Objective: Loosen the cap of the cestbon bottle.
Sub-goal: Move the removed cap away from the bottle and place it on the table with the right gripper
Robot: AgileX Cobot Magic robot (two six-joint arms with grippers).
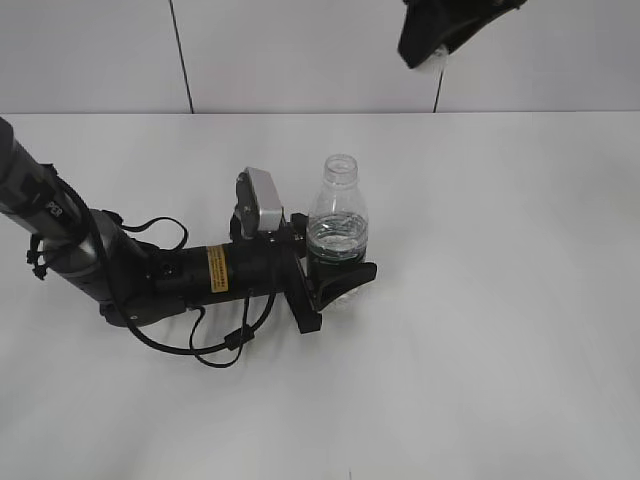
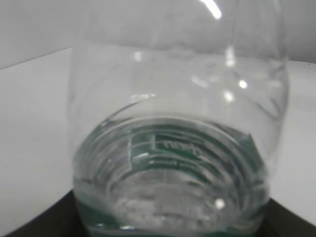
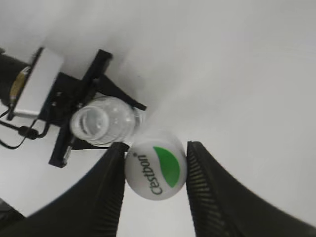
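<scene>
The cap [image 3: 156, 169] is off the bottle [image 1: 337, 225]: you see it in the right wrist view as a smooth white plastic disc with a green leaf mark and printed lettering, clamped between the ribbed black fingers [image 3: 109, 190] of the right pincer [image 3: 156, 170]. Start at the left of the exterior view, where the black left arm lies low along the white bench [image 1: 520, 300], a loose cable [image 1: 215, 352] looping beside it. Its left pincer [image 1: 340, 280] is clamped around the lower body of the clear, rounded bottle, which stands upright with its threaded neck open and water in its lower part. Up at the top right, the right pincer [image 1: 440, 45] hangs well above the bottle. The left wrist view shows the bottle's curved wall and green label [image 2: 168, 143] close up.
</scene>
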